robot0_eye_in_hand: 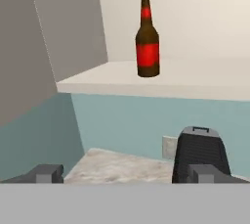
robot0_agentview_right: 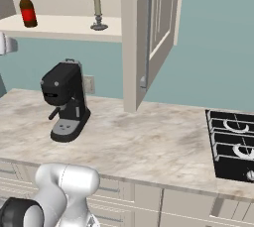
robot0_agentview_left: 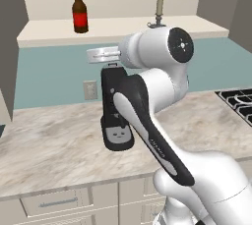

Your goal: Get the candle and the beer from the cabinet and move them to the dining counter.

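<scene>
A glossy brown glass beer (robot0_eye_in_hand: 147, 37) and slim beige candle (robot0_agentview_left: 159, 6) in its dark metal holder stand well apart on the open cabinet's smooth shelf (robot0_agentview_left: 118, 28). Below, a black espresso machine (robot0_agentview_right: 65, 100) sits on the marbled bench (robot0_agentview_right: 144, 141). End effector (robot0_eye_in_hand: 128, 174) fingers apart, empty.

A: What do we see ahead of the gripper (robot0_eye_in_hand: 126, 173)?

B: Its fingers stand wide apart, nothing between them. Ahead and above us is the open cabinet (robot0_eye_in_hand: 161, 83) shelf. The beer (robot0_eye_in_hand: 147, 37) stands upright on it with bare shelf on both sides.

A: Any obstacles?

B: The cabinet's side wall rises close on our left. Below the shelf, ahead and slightly right, the black coffee machine (robot0_eye_in_hand: 200, 152) stands on the worktop (robot0_agentview_left: 54, 145). Farther right, the candle (robot0_agentview_left: 159, 12) stands well apart from the beer, and beyond it an open cabinet door (robot0_agentview_right: 149, 37) juts outward.
</scene>
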